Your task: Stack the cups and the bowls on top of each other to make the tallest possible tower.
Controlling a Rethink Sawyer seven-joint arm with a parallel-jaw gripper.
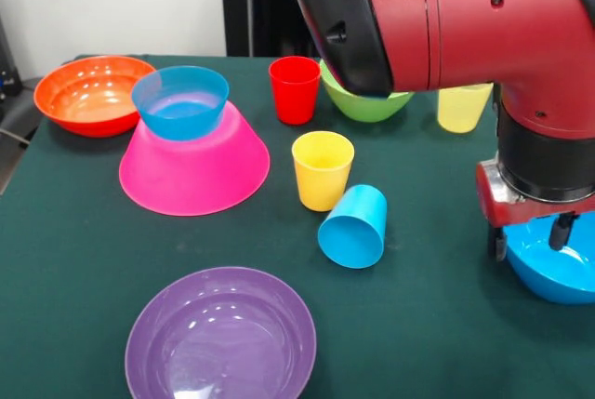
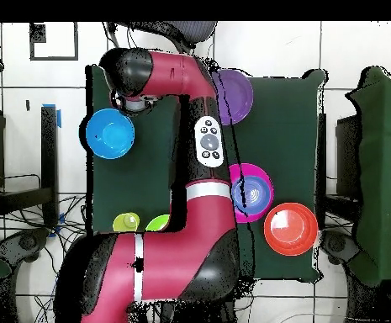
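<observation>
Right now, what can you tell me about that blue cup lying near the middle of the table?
The blue cup is a plain, glossy plastic tumbler, tipped on its side on the green table. Its open mouth faces the front camera, its closed base points away toward the yellow cup, which stands upright just behind it, touching or nearly so. Nothing is inside it that can be seen. The gripper is off to one side over a blue bowl, not touching the cup.
</observation>
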